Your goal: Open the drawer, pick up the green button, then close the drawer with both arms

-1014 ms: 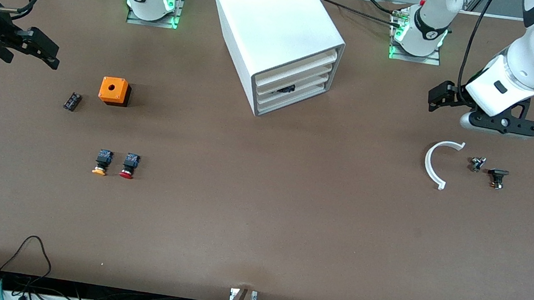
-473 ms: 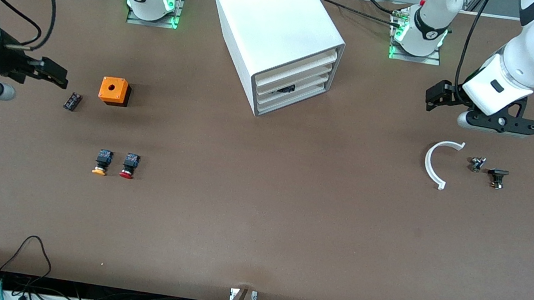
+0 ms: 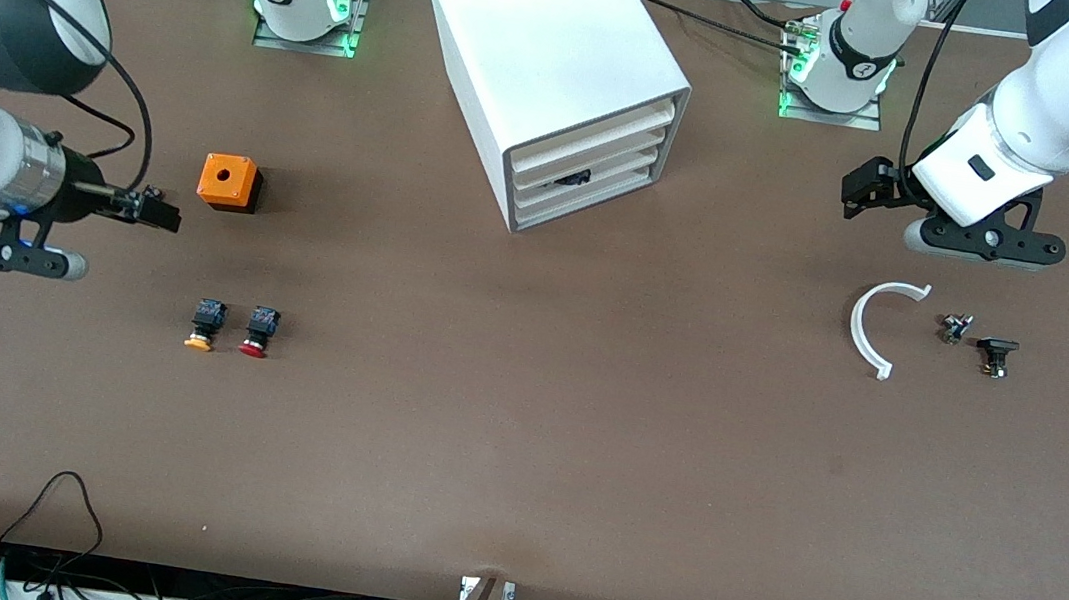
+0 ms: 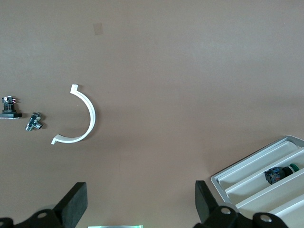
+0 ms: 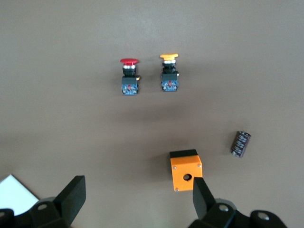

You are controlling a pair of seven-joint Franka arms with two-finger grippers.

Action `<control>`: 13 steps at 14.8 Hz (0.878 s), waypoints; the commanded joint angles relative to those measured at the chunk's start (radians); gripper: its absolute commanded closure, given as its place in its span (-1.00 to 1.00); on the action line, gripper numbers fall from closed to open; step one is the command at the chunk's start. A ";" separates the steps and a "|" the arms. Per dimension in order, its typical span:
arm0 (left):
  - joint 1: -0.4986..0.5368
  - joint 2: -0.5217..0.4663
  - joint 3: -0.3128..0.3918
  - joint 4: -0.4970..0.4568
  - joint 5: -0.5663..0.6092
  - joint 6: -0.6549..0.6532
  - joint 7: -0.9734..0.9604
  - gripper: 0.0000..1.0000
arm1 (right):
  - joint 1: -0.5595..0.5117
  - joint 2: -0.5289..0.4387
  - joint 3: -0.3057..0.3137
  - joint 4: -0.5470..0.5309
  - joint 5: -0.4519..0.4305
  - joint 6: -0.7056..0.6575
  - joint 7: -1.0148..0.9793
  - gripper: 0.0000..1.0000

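The white cabinet (image 3: 553, 51) stands at the middle of the table's robot side, its stacked drawer fronts pushed in. The lowest drawer (image 3: 596, 204) is shut. The green-capped button (image 4: 281, 173) lies in a drawer tray and shows as a dark shape (image 3: 573, 181) between the fronts; I cannot tell which tray. My left gripper (image 3: 859, 191) is open and empty above the table, beside the cabinet toward the left arm's end; its wrist view (image 4: 141, 209) shows bare table between the fingers. My right gripper (image 3: 157, 213) is open and empty, high above the table, beside the orange box (image 3: 229, 182).
A yellow-capped button (image 3: 205, 324) and a red-capped button (image 3: 258, 331) lie nearer the front camera than the orange box. A small black cylinder (image 5: 241, 143) lies by the box. A white arc piece (image 3: 874, 324) and two small metal parts (image 3: 954, 328) (image 3: 996, 355) lie under the left arm.
My right gripper has swung in from the table's edge and down, to beside the orange box and over the black cylinder. My left gripper has shifted slightly toward the cabinet.
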 commanded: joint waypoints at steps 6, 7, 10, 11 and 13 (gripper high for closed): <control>-0.002 0.013 -0.006 0.029 0.019 -0.017 -0.017 -1.00 | 0.061 0.080 0.009 0.016 0.017 0.110 0.170 -1.00; -0.002 0.013 -0.006 0.029 0.019 -0.017 -0.017 -1.00 | 0.069 0.090 0.009 0.016 0.019 0.125 0.181 -1.00; -0.002 0.010 -0.009 0.029 0.019 -0.017 -0.017 -1.00 | 0.127 0.122 0.009 0.017 0.016 0.159 0.301 -1.00; -0.002 0.012 -0.009 0.028 0.010 -0.019 -0.018 -1.00 | 0.158 0.130 0.009 0.023 0.011 0.162 0.326 -1.00; -0.005 0.036 -0.023 0.029 0.001 -0.009 -0.015 -1.00 | 0.173 0.143 0.009 0.032 0.011 0.197 0.377 -1.00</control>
